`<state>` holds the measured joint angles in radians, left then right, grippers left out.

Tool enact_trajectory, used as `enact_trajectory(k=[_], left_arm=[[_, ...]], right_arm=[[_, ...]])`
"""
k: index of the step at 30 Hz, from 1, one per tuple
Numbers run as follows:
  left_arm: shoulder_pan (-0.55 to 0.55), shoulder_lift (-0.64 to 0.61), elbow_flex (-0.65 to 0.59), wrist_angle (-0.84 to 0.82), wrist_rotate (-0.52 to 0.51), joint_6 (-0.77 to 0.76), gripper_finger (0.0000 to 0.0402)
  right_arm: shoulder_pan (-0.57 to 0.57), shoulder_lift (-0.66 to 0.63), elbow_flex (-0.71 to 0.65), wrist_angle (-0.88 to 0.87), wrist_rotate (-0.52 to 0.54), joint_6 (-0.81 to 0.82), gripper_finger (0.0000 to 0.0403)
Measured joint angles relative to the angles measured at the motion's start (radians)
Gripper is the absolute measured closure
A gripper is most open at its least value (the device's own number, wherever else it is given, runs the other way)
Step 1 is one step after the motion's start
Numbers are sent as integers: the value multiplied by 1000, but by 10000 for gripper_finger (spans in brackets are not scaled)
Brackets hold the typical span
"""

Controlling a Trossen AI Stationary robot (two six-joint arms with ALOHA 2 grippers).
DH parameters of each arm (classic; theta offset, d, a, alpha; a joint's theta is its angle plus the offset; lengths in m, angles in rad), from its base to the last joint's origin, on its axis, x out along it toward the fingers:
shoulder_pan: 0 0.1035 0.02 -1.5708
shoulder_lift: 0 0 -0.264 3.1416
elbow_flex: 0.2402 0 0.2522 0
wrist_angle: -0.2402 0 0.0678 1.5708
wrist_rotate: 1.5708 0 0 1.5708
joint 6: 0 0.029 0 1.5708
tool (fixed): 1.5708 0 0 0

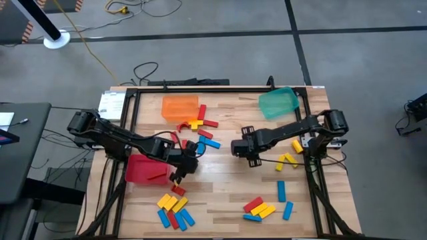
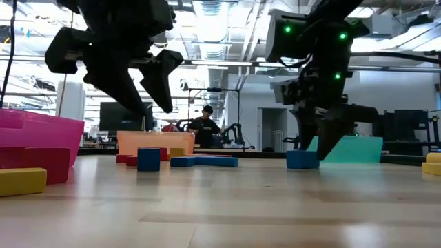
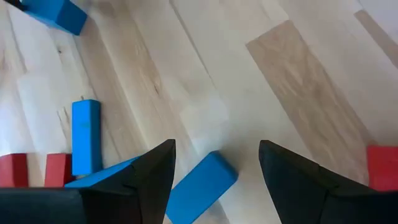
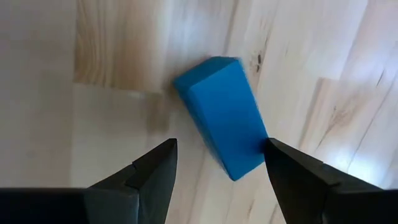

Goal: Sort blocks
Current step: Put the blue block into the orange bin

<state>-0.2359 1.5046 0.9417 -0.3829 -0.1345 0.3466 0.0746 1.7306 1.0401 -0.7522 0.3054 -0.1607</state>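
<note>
My right gripper point(image 1: 252, 159) hangs open near the table's middle, pointing steeply down. A blue block point(image 4: 221, 115) lies flat on the wood below it, between its two fingers point(image 4: 149, 171); I cannot tell whether either finger touches it. My left gripper point(image 1: 181, 169) is open and raised beside the red bin point(image 1: 141, 168). Under its fingers another blue block point(image 3: 199, 186) lies flat on the table, clear of them. In the low view the left gripper point(image 2: 148, 83) stands well above the table, and the right gripper point(image 2: 324, 141) just over its blue block point(image 2: 302, 160).
An orange bin point(image 1: 180, 107) and a teal bin point(image 1: 278, 102) stand at the far side. Loose red, blue and yellow blocks point(image 1: 200, 127) lie by the orange bin, at the near left point(image 1: 173, 210), near right point(image 1: 263, 207) and right point(image 1: 288, 159). A person point(image 2: 205, 127) sits beyond the table.
</note>
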Motion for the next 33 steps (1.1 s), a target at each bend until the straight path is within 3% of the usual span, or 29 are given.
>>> enact_trajectory(k=[9, 18, 22, 29, 33], left_arm=[[0, 2, 0, 42, 1, 3, 174], [1, 2, 0, 48, 21, 3, 175], [8, 2, 0, 88, 21, 7, 175], [33, 2, 1, 154, -11, -1, 175], [44, 2, 1, 199, -92, -9, 175]], right_arm=[[-60, 11, -41, 109, -19, -74, 143], [-47, 11, -55, 160, -42, -26, 148], [-36, 11, -55, 195, -46, 7, 183], [-31, 8, -54, 214, -78, 85, 289], [-1, 3, -43, 216, -101, 146, 297]])
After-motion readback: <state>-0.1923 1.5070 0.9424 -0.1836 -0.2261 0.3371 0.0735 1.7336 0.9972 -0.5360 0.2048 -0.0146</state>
